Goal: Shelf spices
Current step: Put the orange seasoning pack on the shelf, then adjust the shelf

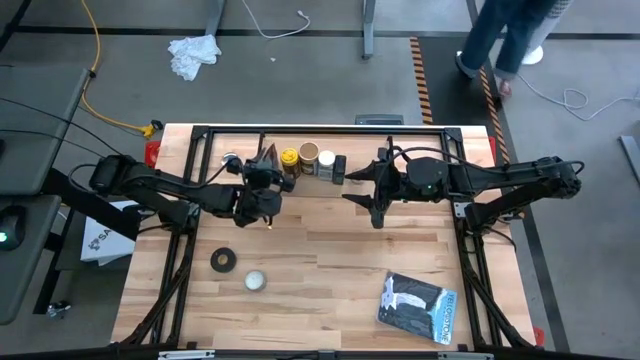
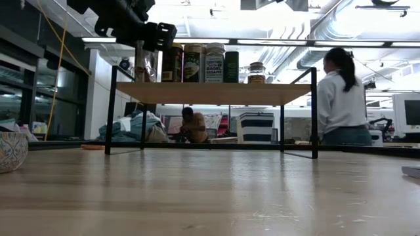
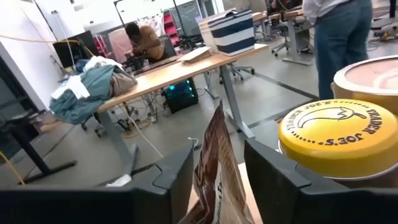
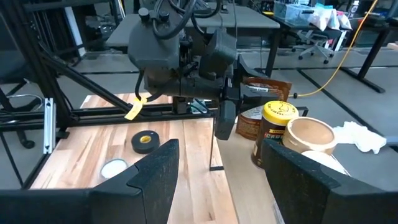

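Note:
The shelf [image 2: 210, 93] stands at the table's far middle, and several spices sit in a row on its plank. Among them are a yellow-lidded jar [image 1: 290, 158], a tan-lidded jar [image 1: 309, 152] and a white-capped bottle [image 1: 326, 163]. A flat brown packet [image 3: 214, 165] stands upright at the row's left end. My left gripper [image 3: 217, 180] reaches level toward the far edge, open, with one finger on each side of the packet. My right gripper [image 4: 217, 180] hovers open and empty at the row's right end [image 1: 352, 188]. My left gripper has its two fingers [image 3: 177, 177] on either side of the brown packet's lower part [image 3: 211, 193], coming level from the table's near side. The packet stands upright on the shelf next to the yellow-lidded jar [image 3: 339, 134]. I cannot tell whether either finger touches it.
A black tape roll [image 1: 224, 260] and a small round silvery tin [image 1: 256, 281] lie on the table at the near left. A dark flat packet [image 1: 416, 305] lies at the near right. A patterned bowl [image 2: 10, 151] shows at the low view's left edge. People are in the room behind.

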Controlling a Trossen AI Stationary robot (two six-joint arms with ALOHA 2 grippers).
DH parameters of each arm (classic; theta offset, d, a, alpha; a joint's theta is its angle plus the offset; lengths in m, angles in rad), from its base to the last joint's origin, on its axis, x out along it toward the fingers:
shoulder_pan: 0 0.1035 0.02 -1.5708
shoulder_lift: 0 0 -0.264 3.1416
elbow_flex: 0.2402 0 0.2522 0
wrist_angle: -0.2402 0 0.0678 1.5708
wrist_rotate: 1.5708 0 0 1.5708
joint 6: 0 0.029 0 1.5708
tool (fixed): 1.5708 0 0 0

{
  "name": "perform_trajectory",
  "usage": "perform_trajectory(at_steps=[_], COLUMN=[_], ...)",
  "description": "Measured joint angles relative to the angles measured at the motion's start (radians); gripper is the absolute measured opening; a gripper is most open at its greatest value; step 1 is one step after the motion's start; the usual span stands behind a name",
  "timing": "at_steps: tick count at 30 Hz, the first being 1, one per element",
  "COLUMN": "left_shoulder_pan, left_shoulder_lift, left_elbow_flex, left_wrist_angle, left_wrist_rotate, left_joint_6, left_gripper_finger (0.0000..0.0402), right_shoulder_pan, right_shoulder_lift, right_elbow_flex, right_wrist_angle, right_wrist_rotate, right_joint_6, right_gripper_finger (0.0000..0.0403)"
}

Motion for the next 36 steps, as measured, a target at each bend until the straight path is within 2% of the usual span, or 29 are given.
perform_trajectory(at_steps=[6,16,20,22,24,27,29,33,36], left_shoulder_pan=[0.001,0.001,0.001,0.001,0.001,0.001,0.003,-0.023,-0.063], left_shoulder_lift=[-0.022,-0.141,-0.197,-0.232,-0.284,-0.412,-0.508,-0.648,-0.674], left_elbow_flex=[0.000,0.000,0.000,0.000,0.000,0.000,0.002,0.002,0.001], left_wrist_angle=[0.086,0.326,0.462,0.536,0.592,0.571,0.495,0.230,0.053], left_wrist_rotate=[0.001,0.008,0.058,0.153,0.312,0.626,0.765,0.896,0.949], left_joint_6=[0.094,0.439,0.601,0.649,0.646,0.508,0.376,0.099,-0.002], left_gripper_finger=[0.0169,0.0194,0.0194,0.0194,0.0194,0.0193,0.0192,0.0187,0.0181], right_shoulder_pan=[0.000,-0.025,-0.045,-0.055,-0.062,-0.066,-0.066,-0.065,-0.065], right_shoulder_lift=[0.000,-0.001,-0.014,-0.029,-0.054,-0.112,-0.161,-0.271,-0.354], right_elbow_flex=[0.000,0.000,0.000,0.000,0.000,0.000,0.000,0.000,0.000], right_wrist_angle=[0.001,0.010,0.027,0.037,0.046,0.041,0.019,-0.037,-0.099], right_wrist_rotate=[0.000,-0.001,-0.001,-0.001,-0.001,-0.002,-0.003,0.021,0.076], right_joint_6=[-0.013,-0.012,-0.012,-0.008,0.007,0.037,0.054,0.137,0.230], right_gripper_finger=[0.0224,0.0224,0.0224,0.0224,0.0224,0.0224,0.0224,0.0224,0.0224])
